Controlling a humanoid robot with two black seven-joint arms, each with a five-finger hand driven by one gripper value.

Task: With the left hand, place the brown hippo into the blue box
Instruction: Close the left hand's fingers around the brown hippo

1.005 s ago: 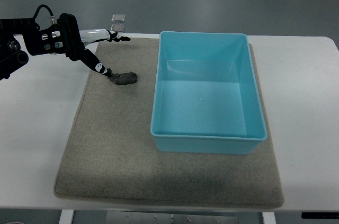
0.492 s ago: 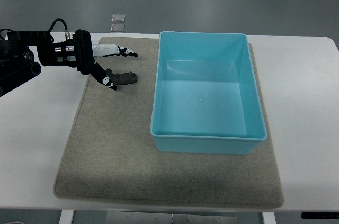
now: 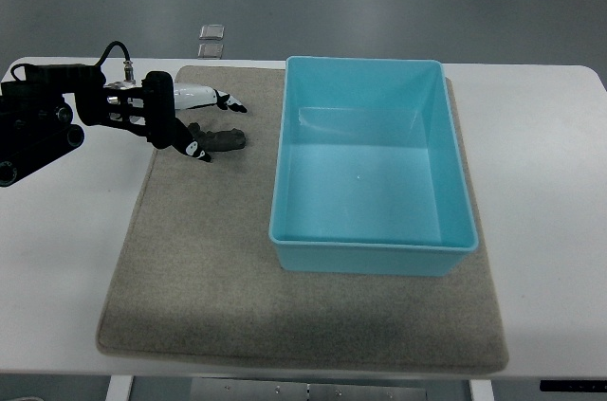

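The left hand (image 3: 194, 121) has its fingers spread around the hippo's (image 3: 221, 139) left end; the hippo lies lengthwise pointing at the box (image 3: 370, 245), just left of it

a white table (image 3: 550, 183) carries everything, its top running across the whole view with grey floor beyond its far edge at twelve o'clock. a large grey-brown felt mat (image 3: 199, 278) lies flat on it, covering the middle and reaching toward six o'clock, with bare white tabletop left at nine and three o'clock. the mat's far edge sits close to the table's far edge. its corners are rounded and it lies smooth, without folds.
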